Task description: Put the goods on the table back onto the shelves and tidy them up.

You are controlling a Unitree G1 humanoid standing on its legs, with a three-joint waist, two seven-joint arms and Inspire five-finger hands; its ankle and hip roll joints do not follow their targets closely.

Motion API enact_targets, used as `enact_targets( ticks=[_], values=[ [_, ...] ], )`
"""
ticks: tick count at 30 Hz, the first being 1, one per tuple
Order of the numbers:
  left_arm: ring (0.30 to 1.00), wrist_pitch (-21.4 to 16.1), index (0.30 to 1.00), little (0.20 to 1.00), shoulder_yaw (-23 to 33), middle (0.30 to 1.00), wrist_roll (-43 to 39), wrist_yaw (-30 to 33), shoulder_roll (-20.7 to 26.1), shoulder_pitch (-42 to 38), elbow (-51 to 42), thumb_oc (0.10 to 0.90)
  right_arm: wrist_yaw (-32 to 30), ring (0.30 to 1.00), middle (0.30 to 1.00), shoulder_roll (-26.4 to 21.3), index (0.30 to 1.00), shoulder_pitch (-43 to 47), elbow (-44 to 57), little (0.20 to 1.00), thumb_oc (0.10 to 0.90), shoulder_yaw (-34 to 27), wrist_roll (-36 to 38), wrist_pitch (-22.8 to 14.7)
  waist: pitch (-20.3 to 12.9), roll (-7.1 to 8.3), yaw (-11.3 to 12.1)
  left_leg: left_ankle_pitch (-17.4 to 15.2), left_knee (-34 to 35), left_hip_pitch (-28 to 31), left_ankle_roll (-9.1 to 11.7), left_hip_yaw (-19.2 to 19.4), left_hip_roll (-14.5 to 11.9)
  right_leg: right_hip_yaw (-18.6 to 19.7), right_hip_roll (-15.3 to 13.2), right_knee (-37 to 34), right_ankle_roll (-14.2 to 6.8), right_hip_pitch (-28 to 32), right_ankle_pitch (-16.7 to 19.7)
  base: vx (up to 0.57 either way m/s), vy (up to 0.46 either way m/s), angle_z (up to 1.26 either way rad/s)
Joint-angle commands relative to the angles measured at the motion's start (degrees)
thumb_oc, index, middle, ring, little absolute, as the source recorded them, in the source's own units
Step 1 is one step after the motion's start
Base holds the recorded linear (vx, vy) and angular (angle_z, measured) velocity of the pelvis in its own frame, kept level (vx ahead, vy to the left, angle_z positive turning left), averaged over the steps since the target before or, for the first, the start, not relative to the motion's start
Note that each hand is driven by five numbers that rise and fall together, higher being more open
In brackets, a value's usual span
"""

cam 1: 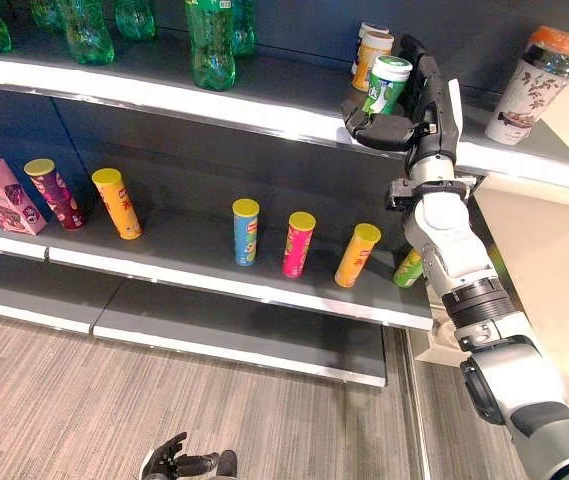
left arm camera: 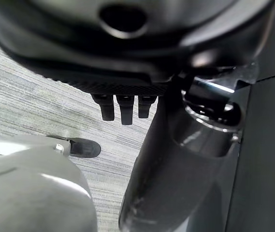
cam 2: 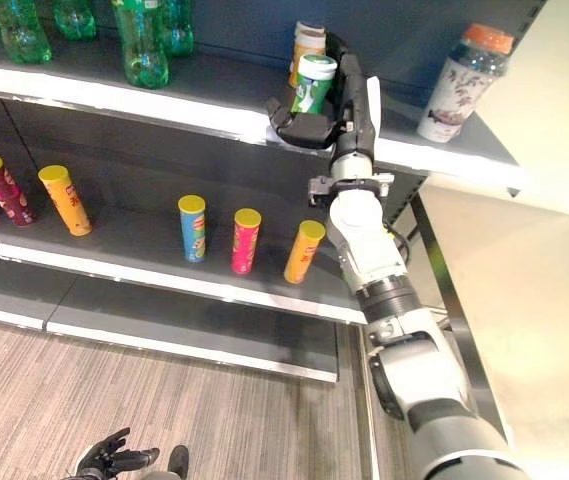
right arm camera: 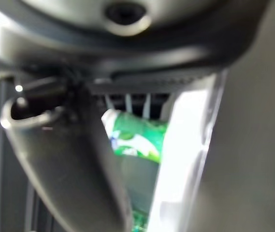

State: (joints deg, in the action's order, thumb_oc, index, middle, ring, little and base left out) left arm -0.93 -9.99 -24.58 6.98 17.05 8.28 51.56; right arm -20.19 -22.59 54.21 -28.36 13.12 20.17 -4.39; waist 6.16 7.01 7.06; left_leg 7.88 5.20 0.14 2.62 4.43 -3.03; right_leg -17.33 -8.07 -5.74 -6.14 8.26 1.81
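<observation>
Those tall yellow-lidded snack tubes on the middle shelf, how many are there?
6: a maroon tube and an orange tube at the left, then a blue tube, a pink tube, a leaning orange-yellow tube and a green tube partly behind the right arm. The right arm may hide more.

The shelves point(cam 1: 184, 235) look like matt dark metal with glossy white edges. The bottles point(cam 1: 210, 45) are shiny clear green plastic. The cans point(cam 1: 246, 232) have smooth plastic lids. The floor point(cam 1: 84, 400) is rough grey carpet.

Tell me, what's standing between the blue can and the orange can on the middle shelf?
A pink can with a yellow lid stands between the blue can and the orange can; the left eye view shows it.
</observation>
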Motion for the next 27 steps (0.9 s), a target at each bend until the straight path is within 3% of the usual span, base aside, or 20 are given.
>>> enact_targets(
  ticks=[1, 19, 27],
  values=[
    [0.900, -1.81, 0.900, 0.900, -0.44, 0.900, 0.35, 0.93, 1.02, -3.46, 0.88, 0.800, -0.47, 0.900, 0.900, -0.29, 0.900, 3.26, 3.78, 0.900, 0.800, 0.93, -2.55, -2.47, -1.34, -0.53, 2.33, -7.08, -0.20, 3.67, 0.61, -0.37, -0.27, -2.34, -2.69, 0.74, -3.26, 0.15, 2.00, 0.00, 0.015, -0.04],
    [0.900, -2.11, 0.900, 0.900, -0.16, 0.900, 0.09, 1.14, 1.24, -3.65, 0.21, 0.800, -1.35, 0.900, 0.900, -2.17, 0.900, 5.52, 1.51, 0.900, 0.800, 0.58, -4.71, -1.91, -1.49, -0.95, 1.77, -7.27, -0.20, 4.07, 0.52, -0.33, -0.13, -2.54, -2.96, 0.74, -3.40, 0.54, 2.21, 0.00, 0.003, -0.01],
    [0.900, -1.70, 0.900, 0.900, -0.24, 0.900, 0.03, 1.29, 0.91, -4.06, 0.71, 0.800, -0.52, 0.900, 0.900, 0.52, 0.900, 4.33, 2.70, 0.900, 0.800, 1.77, -3.58, -1.80, -1.58, -0.64, 1.66, -7.38, -0.20, 4.24, 0.45, 0.08, -0.25, -1.98, -2.73, 0.74, -3.27, 0.31, 2.16, 0.00, 0.000, 0.00]
  ],
)
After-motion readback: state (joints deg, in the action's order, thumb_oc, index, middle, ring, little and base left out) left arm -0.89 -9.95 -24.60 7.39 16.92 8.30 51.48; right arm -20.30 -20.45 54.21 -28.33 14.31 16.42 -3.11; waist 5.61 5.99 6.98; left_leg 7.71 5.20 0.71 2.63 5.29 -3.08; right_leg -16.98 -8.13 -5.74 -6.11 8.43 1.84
